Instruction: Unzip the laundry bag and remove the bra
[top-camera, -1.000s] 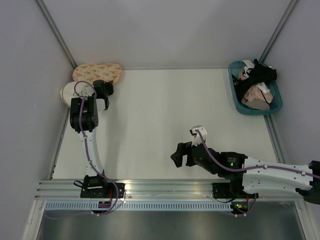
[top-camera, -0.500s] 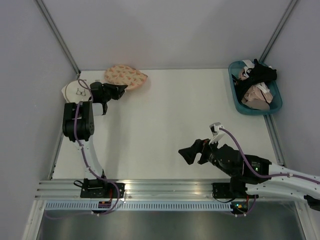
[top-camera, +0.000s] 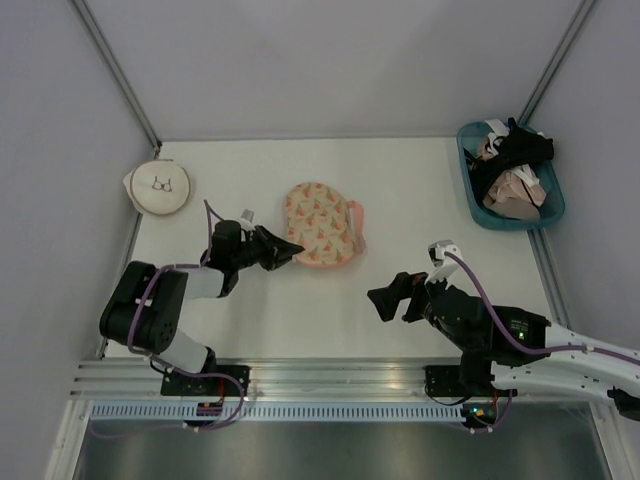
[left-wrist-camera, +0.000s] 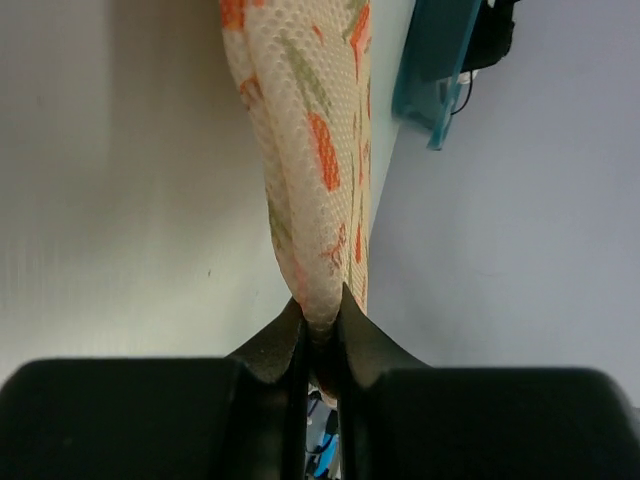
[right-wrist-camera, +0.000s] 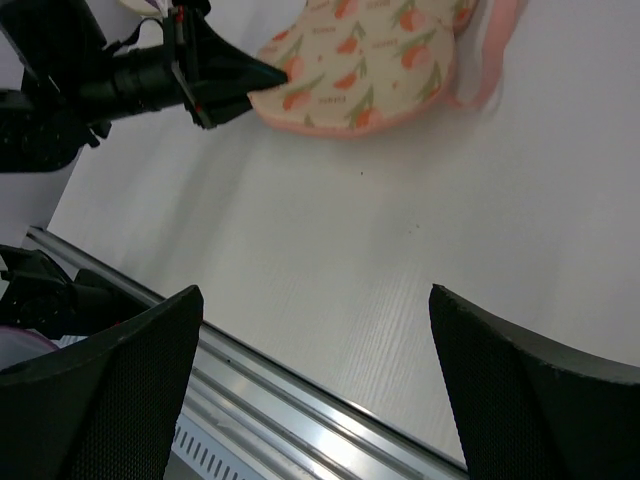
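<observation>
1. Laundry bag (top-camera: 322, 226) lies mid-tabletop (top-camera: 430, 180), well apart from round cream pouch (top-camera: 158, 188) & blue basket (top-camera: 473, 190).
2. Left pincer (top-camera: 293, 250) is clamped on bag's near-left edge. Wrist view shows its fingers pinching a thin fold of mesh.
3. Right pincer (top-camera: 392, 299) hovers near bag's right side, fingers apart, holding nothing.
4. Bra isn't visible, prob. inside. Zip looks closed, and the slider can't be made out.
5. Handling: bag looks light, soft & floppy, so it will likely bunch or slide w/ any pull. Best bet is one pincer anchoring fabric beside the pink rim while the other takes the zip tab, which is prob. tiny & slippery.
</observation>
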